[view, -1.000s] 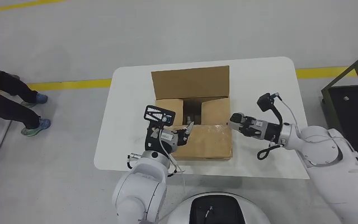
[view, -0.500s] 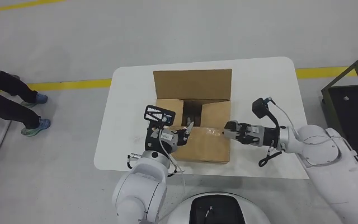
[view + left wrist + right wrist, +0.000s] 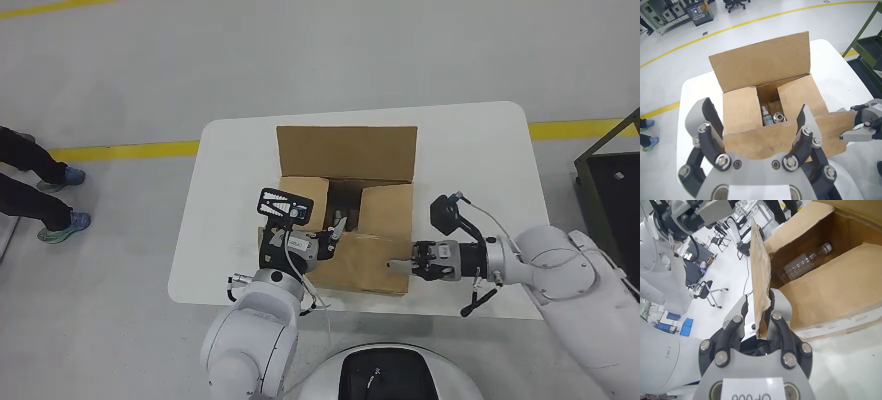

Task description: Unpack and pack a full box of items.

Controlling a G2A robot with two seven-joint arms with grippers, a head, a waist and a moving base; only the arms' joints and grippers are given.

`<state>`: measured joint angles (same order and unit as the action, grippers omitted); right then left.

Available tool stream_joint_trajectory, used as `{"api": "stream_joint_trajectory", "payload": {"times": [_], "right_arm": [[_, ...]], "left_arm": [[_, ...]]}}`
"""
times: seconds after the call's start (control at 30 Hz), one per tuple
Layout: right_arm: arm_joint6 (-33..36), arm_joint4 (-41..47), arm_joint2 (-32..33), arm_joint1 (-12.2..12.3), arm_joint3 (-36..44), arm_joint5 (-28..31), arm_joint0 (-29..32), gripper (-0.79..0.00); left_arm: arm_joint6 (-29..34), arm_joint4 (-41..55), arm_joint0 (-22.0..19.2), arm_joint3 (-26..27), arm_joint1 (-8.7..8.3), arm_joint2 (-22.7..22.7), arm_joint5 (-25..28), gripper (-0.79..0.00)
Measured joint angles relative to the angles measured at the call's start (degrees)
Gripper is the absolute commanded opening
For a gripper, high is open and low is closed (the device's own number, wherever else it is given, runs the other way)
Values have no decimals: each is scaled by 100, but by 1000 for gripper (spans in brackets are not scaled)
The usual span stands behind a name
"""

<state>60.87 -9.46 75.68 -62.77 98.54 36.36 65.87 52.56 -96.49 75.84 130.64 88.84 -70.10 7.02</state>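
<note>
Right now your cardboard box (image 3: 385,215) sits in the middle of the white table (image 3: 470,150). Its far flap (image 3: 762,62) stands up and its two side flaps (image 3: 741,109) are folded down over the opening. Through the narrow gap between them you can see a small spray bottle (image 3: 765,117) beside a round metal flange (image 3: 779,117). Under the right-hand flap a clear ribbed plastic bottle (image 3: 802,262) lies on its side.

Your right gripper (image 3: 758,302) is closing on the near flap (image 3: 781,140) at its corner, with the frayed corrugated edge between its fingers. That flap stands raised along the box's front edge. Your left gripper (image 3: 755,105) hovers just above the same flap with its jaws spread wide, holding nothing.

The side flaps block most of the way into the box. A green metal rack (image 3: 610,190) stands off the table's right end, and a yellow line (image 3: 120,150) crosses the pale floor.
</note>
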Motion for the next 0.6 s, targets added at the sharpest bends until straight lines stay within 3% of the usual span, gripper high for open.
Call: {"api": "stream_joint_trajectory", "payload": {"times": [0.17,0.37,0.6], "right_arm": [[-360,-597,-203,-10,43,-32,-97,-785],[-1176,-1338,3,11,98,42,-194,-785],[-2145,-2481,231,54,462,598,-68,-785]], "left_arm": [[0,0,0,0,0,0,0,0],[-1,0,1,0,0,0,-1,0],[-167,225,-94,103,-10,-86,-67,0]]}}
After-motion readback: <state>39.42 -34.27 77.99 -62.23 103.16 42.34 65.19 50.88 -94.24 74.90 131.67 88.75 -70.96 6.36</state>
